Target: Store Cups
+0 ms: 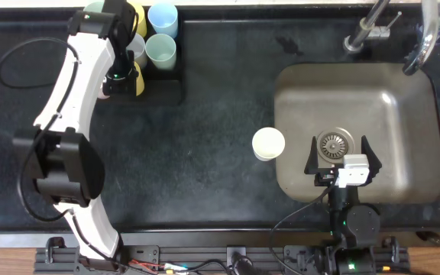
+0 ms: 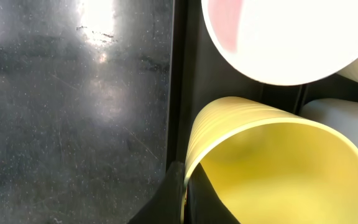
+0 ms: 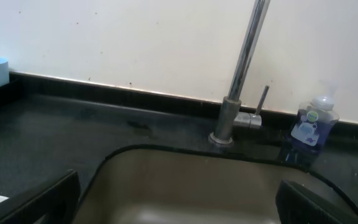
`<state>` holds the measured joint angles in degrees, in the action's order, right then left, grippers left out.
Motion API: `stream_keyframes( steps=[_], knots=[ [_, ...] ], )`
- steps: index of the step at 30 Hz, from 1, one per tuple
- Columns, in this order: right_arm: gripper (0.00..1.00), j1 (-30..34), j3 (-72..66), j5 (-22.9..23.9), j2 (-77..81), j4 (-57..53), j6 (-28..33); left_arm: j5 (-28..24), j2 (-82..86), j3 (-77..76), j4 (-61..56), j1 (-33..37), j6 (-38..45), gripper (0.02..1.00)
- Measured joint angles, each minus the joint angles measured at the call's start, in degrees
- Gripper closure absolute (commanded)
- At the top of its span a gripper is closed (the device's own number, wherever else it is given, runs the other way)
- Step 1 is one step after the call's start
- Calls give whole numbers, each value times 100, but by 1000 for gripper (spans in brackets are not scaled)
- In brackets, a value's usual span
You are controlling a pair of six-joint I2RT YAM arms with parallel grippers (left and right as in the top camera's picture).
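1. Pinching the wall of a yellow cup [image 2: 278, 168], the left pincer [image 2: 185, 186] is holding it at the black rack [image 1: 166, 84] near the table's [image 1: 205, 176] far left corner.
2. Two pale blue cups [image 1: 163, 19] are standing in the rack just beside it.
3. The right pincer [image 1: 338, 156] is hanging spread wide over the sink [image 1: 403, 92].
4. A cream cup [image 1: 268, 143] is sitting upright on the table, just beside the sink's rim, well apart from the rack.
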<state>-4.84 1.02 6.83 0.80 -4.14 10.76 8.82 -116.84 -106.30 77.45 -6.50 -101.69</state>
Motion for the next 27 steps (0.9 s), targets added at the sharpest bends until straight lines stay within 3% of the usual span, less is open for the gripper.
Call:
stream_keyframes(
  steps=[27],
  knots=[
    [3, 0, 0, 0, 0, 0, 0, 39, -238, 0, 7, 0, 0, 976]
  ],
)
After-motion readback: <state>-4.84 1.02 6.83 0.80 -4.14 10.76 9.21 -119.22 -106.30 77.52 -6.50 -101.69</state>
